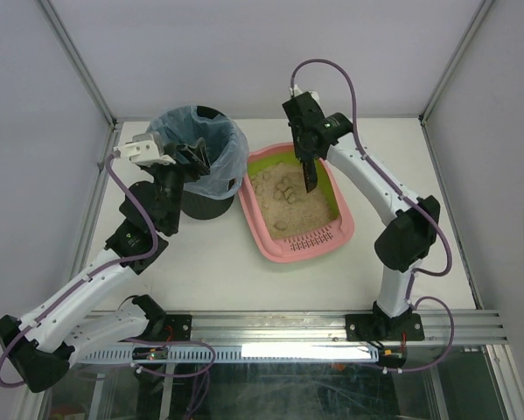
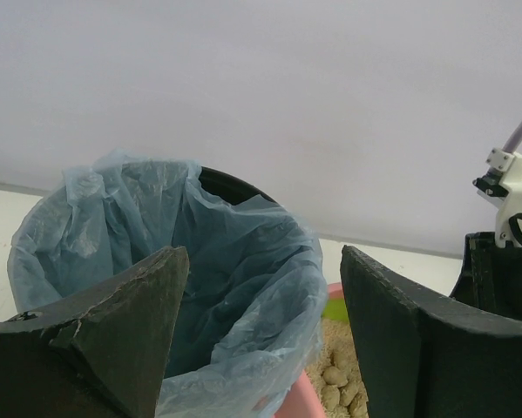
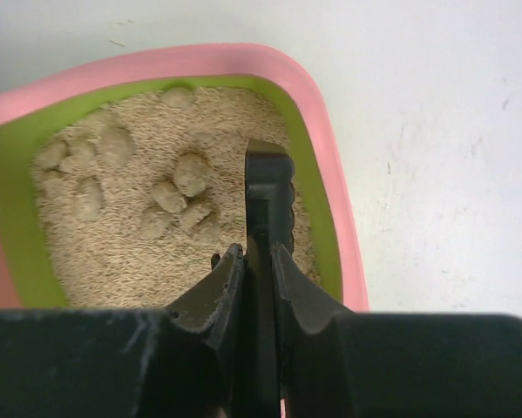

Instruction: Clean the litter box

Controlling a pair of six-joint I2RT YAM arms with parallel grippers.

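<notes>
The pink litter box [image 1: 310,243] with its lime-green inner rim lies mid-table, filled with tan litter and several clumps [image 3: 189,174]. My right gripper [image 1: 307,144] hangs over the box's far right side, shut on the handle of a small black scoop [image 1: 310,178]. In the right wrist view the scoop [image 3: 269,187] points out from the gripper [image 3: 257,252] over the litter, close to the box's right wall [image 3: 334,174] and just right of a cluster of clumps. My left gripper [image 1: 196,157] is open over the bin's rim, nothing between its fingers [image 2: 138,322].
A black round bin [image 1: 202,206] lined with a blue plastic bag [image 2: 234,261] stands just left of the litter box, almost touching it. Enclosure walls and metal posts ring the white table. The arm bases sit on the rail at the near edge.
</notes>
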